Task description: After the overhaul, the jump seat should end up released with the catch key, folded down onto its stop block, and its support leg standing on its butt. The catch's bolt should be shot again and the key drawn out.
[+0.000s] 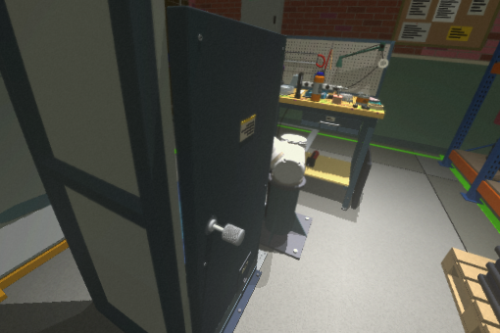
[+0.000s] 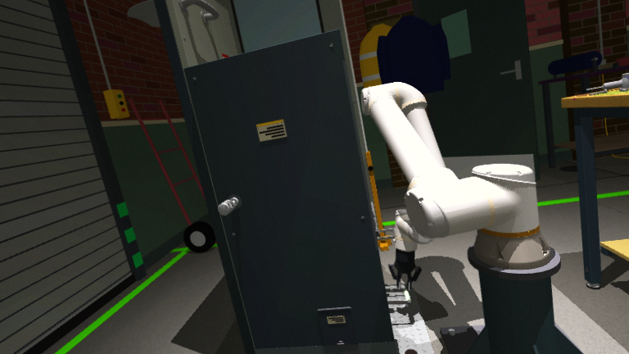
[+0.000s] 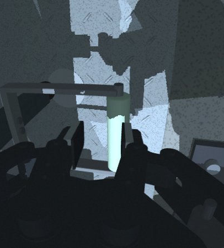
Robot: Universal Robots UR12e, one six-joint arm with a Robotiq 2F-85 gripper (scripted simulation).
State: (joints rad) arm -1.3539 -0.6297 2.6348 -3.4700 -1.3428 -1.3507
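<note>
Low on the checker-plate floor beside the dark bulkhead panel (image 2: 297, 192), a pale green cylindrical support leg (image 3: 117, 135) lies in a grey frame. My gripper (image 3: 101, 137) hangs just above it, pointing down, open and holding nothing, with the leg showing between its fingers nearer the right one. From the second side camera the gripper (image 2: 404, 280) sits close to the panel's right edge, below an orange seat edge (image 2: 375, 202). A knurled silver knob (image 1: 228, 232) sticks out of the panel's back face. The catch and key are hidden.
Behind stand a brick wall, a dark door and a workbench (image 1: 333, 106) with a pegboard. My arm's pedestal (image 2: 515, 304) stands right of the panel, on a floor plate. A small grey tray (image 3: 214, 159) lies to the right of the leg, and a wooden pallet (image 1: 470, 287) is further off.
</note>
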